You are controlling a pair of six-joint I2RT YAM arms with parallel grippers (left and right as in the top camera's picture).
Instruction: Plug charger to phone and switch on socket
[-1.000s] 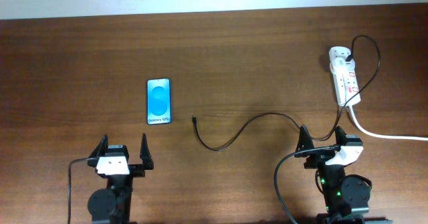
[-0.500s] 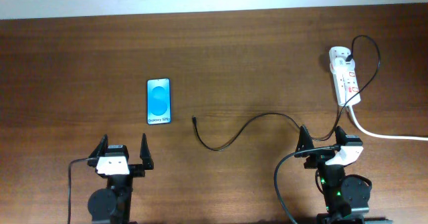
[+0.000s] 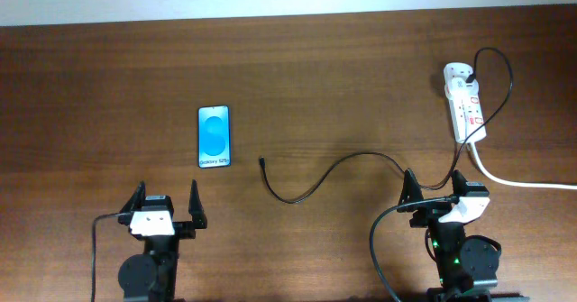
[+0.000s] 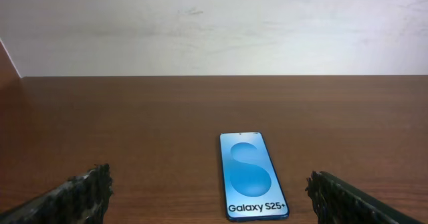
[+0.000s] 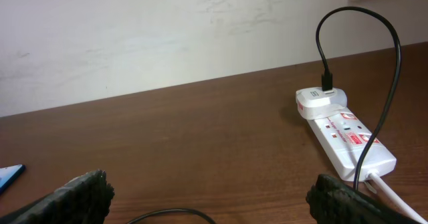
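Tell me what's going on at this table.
Nothing is being handled right now. The left gripper and right gripper sit open and empty at the near edge of the table. The phone lies flat with its screen lit and nothing plugged into it. The charger runs from the socket, and its free tip rests on the wood apart from the phone.

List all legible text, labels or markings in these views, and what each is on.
"Galaxy S25+": black text at the bottom of the phone screen, readable in the left wrist view.
"S": a large pale letter shape filling the same screen above that text.
Red markings on the socket: too small and blurred to read in any view.
In the overhead view the phone's text strip is too small to read.
Nothing else carries text.
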